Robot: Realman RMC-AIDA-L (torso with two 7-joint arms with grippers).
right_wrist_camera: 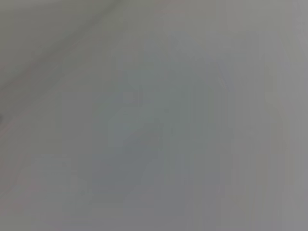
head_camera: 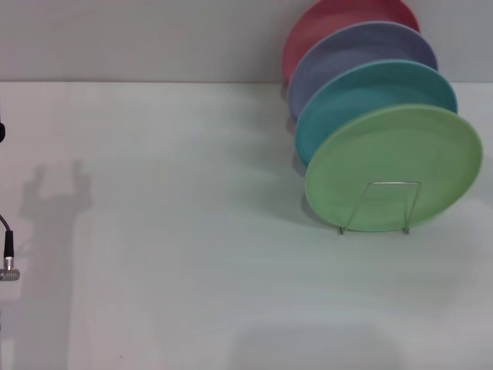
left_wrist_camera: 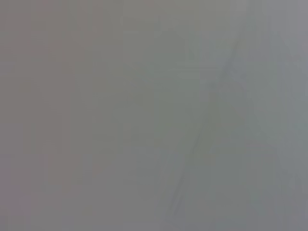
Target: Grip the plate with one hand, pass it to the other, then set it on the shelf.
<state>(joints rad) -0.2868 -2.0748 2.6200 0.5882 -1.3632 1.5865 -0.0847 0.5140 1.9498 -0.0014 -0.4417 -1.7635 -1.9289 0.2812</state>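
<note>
The light green plate (head_camera: 394, 167) stands on edge, leaning back, in the front slot of the silver wire shelf (head_camera: 383, 206) at the right of the white table in the head view. Neither gripper shows in any view. Only a black cable and a metal fitting of my left arm (head_camera: 8, 260) show at the left edge of the head view. A two-finger shadow lies on the table at the left. Both wrist views show only a plain grey surface.
Behind the green plate, a turquoise plate (head_camera: 362, 96), a lavender plate (head_camera: 347, 58) and a red plate (head_camera: 323, 23) stand in a row in the same shelf. The white table (head_camera: 192, 231) reaches to a pale wall at the back.
</note>
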